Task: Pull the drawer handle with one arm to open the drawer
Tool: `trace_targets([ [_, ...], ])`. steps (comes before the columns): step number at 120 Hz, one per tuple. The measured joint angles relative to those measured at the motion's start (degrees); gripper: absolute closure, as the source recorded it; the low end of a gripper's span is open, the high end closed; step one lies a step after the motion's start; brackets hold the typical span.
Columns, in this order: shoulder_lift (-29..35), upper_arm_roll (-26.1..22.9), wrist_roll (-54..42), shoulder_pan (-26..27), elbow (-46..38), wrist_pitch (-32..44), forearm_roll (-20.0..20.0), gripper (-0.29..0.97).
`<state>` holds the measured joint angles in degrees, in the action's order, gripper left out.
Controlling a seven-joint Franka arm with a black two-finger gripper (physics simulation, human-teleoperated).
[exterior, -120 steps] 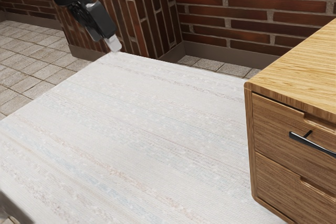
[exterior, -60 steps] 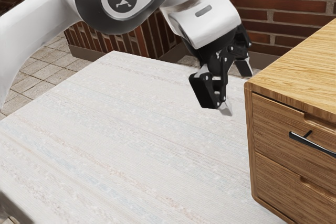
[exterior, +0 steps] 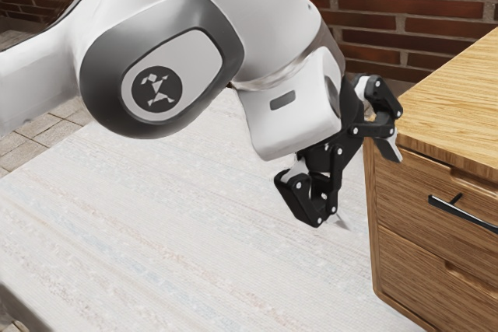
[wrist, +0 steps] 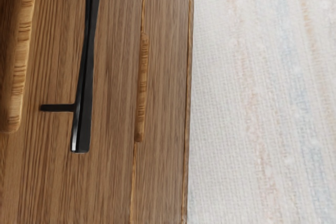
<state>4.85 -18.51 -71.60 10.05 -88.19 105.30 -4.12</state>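
Filling much of the exterior view, the white and grey jointed robot arm (exterior: 194, 75) comes in from the exterior view's left and bends down toward its right. Under it spreads the table covered with a pale, woven cloth, and behind stands a red brick wall (exterior: 436, 13).

At the table's end on the exterior view's right stands the light-brown, bamboo-grained cabinet (exterior: 459, 106), with two drawer fronts one above the other. The upper drawer front (exterior: 412, 184) lies flush with the lower drawer front (exterior: 420, 270).

The black two-finger gripper (exterior: 366, 184) hangs at the cabinet's near corner with its fingers spread wide. One fingertip is up by the cabinet's top edge, and the other is lower, over the table. Whether the upper one touches the wood I cannot tell.

The slim black bar handle (exterior: 463, 214) sits on the upper drawer front, apart from the gripper and further toward the exterior view's right.

In the wrist view the handle (wrist: 84, 77) runs along the grain, carried on two short black posts (wrist: 55, 107). It lies between the cabinet's top lip (wrist: 16, 51) and the narrow groove (wrist: 140, 87) parting the two drawers, and the table (wrist: 262, 103) lies beyond the cabinet's corner.
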Motion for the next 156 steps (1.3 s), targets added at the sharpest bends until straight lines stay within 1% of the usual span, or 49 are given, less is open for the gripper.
trace_targets([
  [20,-0.2,-0.3,-2.4,1.8,-1.3,3.8,-0.6,0.00],
  [44,-1.6,-3.3,-3.8,2.5,-1.3,5.7,-0.5,0.00],
  [75,-5.2,-3.8,-3.9,3.2,-0.6,6.9,2.5,0.00],
  [105,-6.2,-3.8,-3.6,2.7,-0.6,8.6,3.3,0.00],
  [112,-6.2,-3.8,-3.6,2.5,-0.6,8.8,3.3,0.05],
  [122,-6.1,-3.9,-3.5,2.0,-0.6,9.0,3.4,0.16],
  [130,-6.0,-3.8,-3.4,2.1,-0.6,9.1,3.5,0.20],
  [138,-5.9,-3.8,-3.4,2.3,-0.6,9.2,3.4,0.27],
  [156,-6.0,-3.8,-3.2,2.3,-0.7,9.4,3.4,0.36],
])
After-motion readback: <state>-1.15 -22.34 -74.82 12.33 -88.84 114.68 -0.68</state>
